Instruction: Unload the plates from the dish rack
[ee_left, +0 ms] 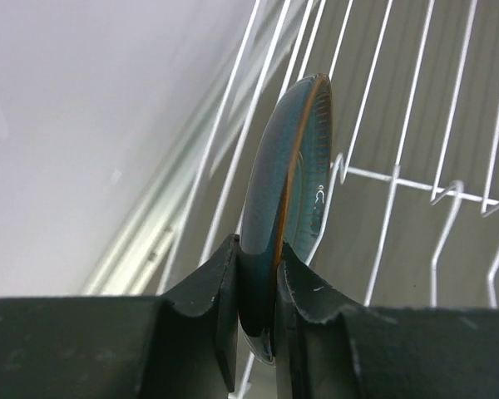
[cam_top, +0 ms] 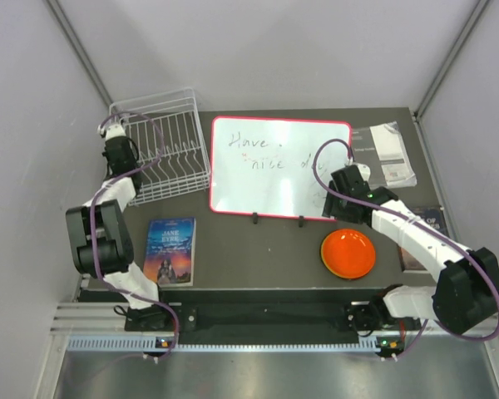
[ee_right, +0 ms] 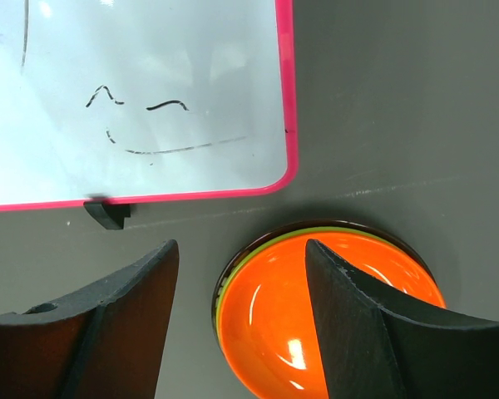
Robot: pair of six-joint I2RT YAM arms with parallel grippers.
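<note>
Left gripper (ee_left: 256, 274): pinched on the rim of the dark teal plate (ee_left: 287, 158), edge-on, a hold that looked right for lifting it out from among the wires.
Teal plate: stood upright in the dish rack (ee_left: 399, 179).
Right gripper (ee_right: 241, 253): fingers spread, empty, above the orange plate (ee_right: 333, 324).
Orange plate: flat on the table (ee_right: 382, 125) near the whiteboard (ee_right: 150, 83), likely the unloading spot.

Left of the whiteboard (cam_top: 279, 169), the dish rack (cam_top: 168, 158) hems in the left end effector (ee_left: 256, 266), white prongs (ee_left: 449, 208) close beside the dark teal plate (ee_left: 287, 183) in its grip. Nearer the arms than the whiteboard, bare tabletop (cam_top: 249, 258) lies open between a book (cam_top: 170, 251) and the stacked plates (cam_top: 348, 253).
</note>
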